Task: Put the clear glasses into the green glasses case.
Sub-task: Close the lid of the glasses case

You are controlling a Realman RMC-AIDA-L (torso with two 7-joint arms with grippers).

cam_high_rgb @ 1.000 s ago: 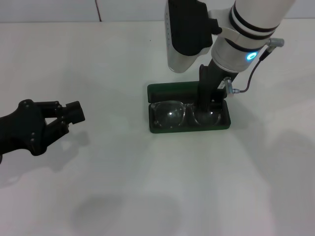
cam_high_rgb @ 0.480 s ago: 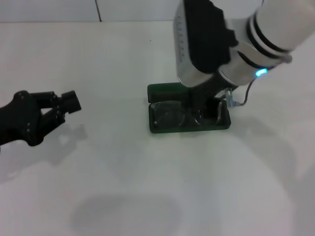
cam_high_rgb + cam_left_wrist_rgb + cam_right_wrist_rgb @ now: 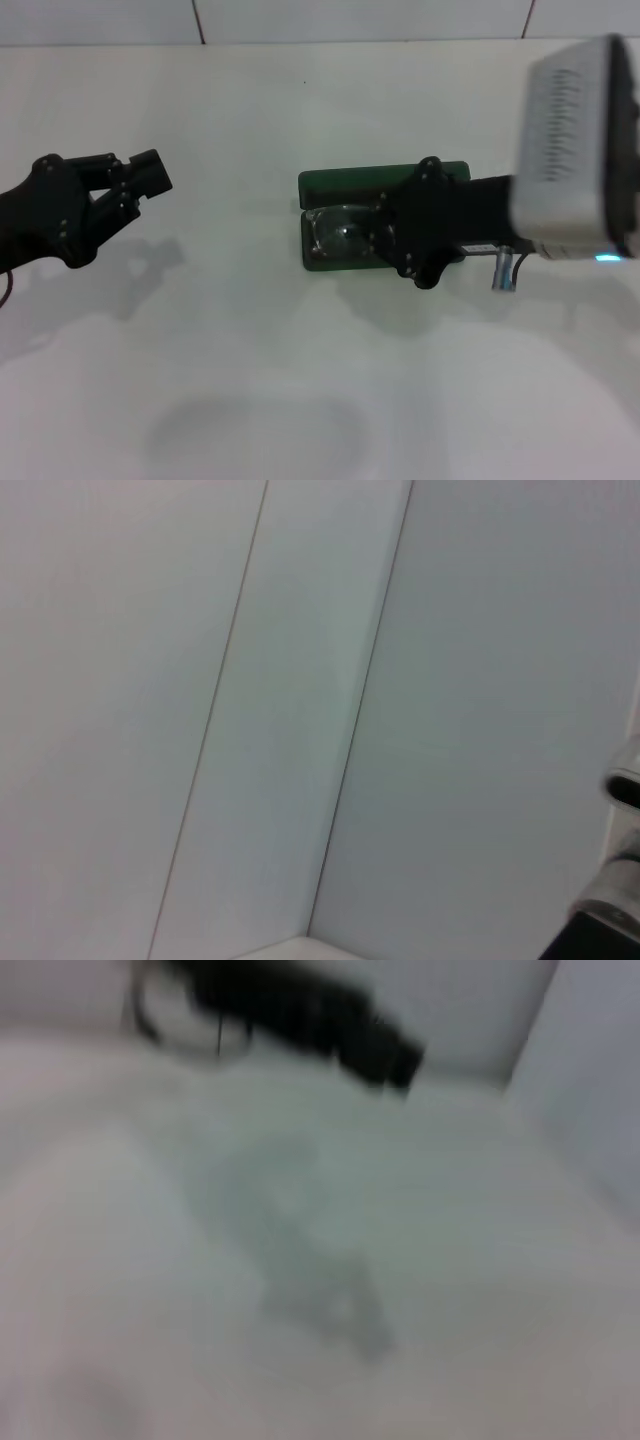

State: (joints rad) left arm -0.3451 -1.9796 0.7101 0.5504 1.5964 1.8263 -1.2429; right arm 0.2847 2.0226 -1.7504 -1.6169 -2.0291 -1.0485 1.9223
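**Glasses in the case, my right gripper lying across it**

Quick status from my side. The green glasses case [image 3: 345, 183] sits open on the white table [image 3: 300, 380], roughly mid-table and a bit toward my right. Its lid is folded back on the far side, and the tray part is nearer me. The clear glasses [image 3: 338, 232] are lying inside the tray. I can only make out one lens, the one toward my left, with a bright glint on it. The rest of the frame is hidden under my arm.

My right gripper [image 3: 385, 235] comes in from the right, lying low and sideways over the case, so it covers the right half of the tray. The black body blocks the fingertips from my head camera, so I honestly can't tell if the jaws are wide, narrow or pinching anything. The right wrist camera is no help either, just smeared white table and a dark shape at the far edge, which looks like my other arm.

My left gripper [image 3: 140, 185] is well off to the left, away from the case, hanging over bare table. Its fingers [image 3: 150, 170] are close together with nothing between them. The left wrist camera only shows plain white wall panels and a sliver of metal hardware at the edge.
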